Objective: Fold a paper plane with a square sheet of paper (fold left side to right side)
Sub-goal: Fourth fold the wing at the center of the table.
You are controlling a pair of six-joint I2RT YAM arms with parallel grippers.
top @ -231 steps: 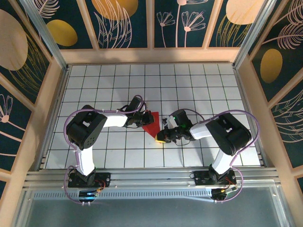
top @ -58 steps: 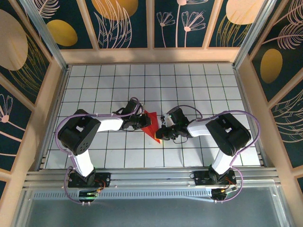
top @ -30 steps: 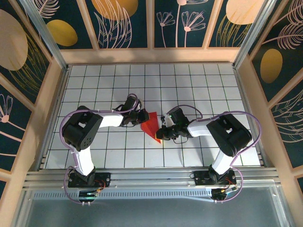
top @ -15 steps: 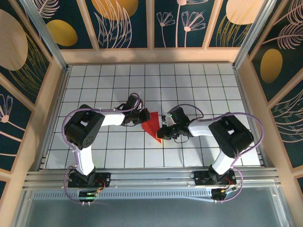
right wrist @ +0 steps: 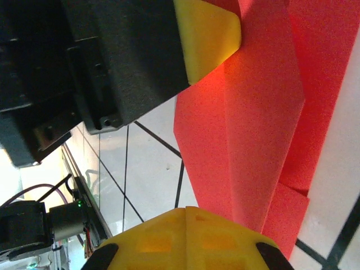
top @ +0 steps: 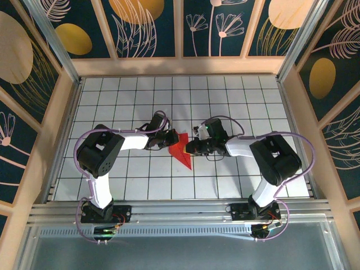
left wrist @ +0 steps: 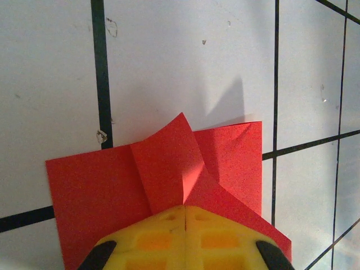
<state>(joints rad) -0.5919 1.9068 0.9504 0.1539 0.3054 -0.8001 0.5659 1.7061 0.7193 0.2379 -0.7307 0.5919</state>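
White grid table [top: 112, 101], patterned walls [top: 146, 28]. One red sheet [top: 181, 153] lies mid-table, creased into a layered point. It is not yet a slim dart, so I judge that folds remain. Two grippers: my left gripper [top: 171, 138] and right gripper [top: 190, 148] are both closed, the left's tips down on the sheet, the right's raised just above it.

The left arm [top: 101, 191] and right arm [top: 261, 192] are showing white tubular links between bulky black joint housings; thin purple cables [top: 309, 152] are looping alongside, and moulded yellow fingers [left wrist: 149, 242] are tipping each.
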